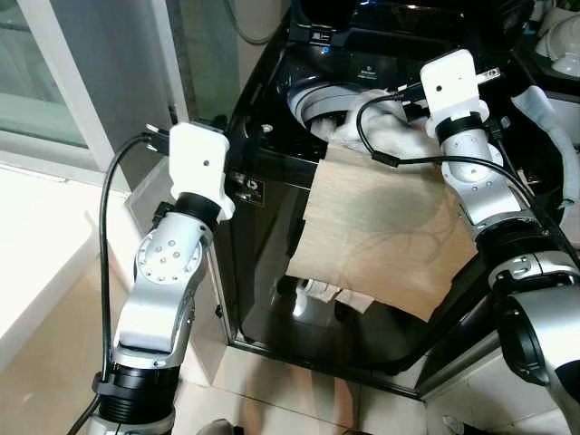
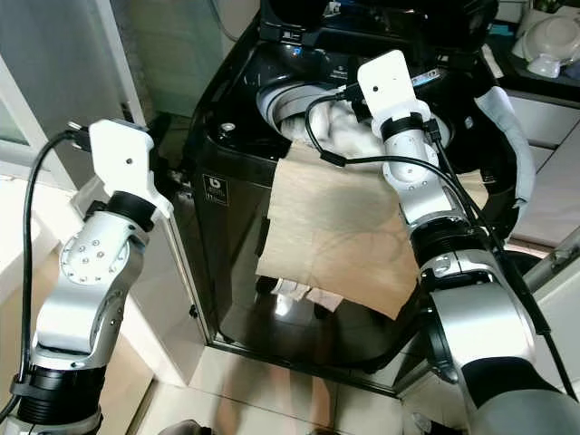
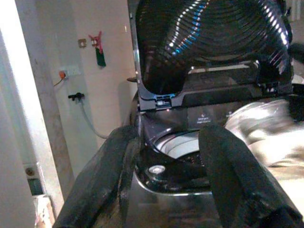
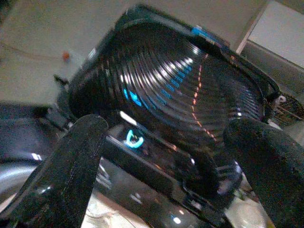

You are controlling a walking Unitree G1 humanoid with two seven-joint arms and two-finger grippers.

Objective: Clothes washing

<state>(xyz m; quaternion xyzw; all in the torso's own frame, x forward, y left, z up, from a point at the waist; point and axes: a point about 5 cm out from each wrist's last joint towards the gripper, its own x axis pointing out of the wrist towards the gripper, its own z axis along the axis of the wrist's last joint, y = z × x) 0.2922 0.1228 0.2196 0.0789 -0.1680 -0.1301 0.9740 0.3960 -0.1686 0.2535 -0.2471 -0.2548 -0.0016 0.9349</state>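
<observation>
A black top-loading washing machine stands before me with its ribbed lid raised. A tan cloth hangs from the drum's front rim down over the front panel. White laundry is bunched at the drum opening. My right arm reaches over the tan cloth to the opening. Its gripper is open, with nothing between the fingers, and faces the lid. My left gripper is open and empty at the machine's left top corner, pointing across the drum.
A glass door frame runs along the left. A white padded hose and white items lie right of the machine. Pale floor tiles spread below. A wall tap with a hose sits behind the washer.
</observation>
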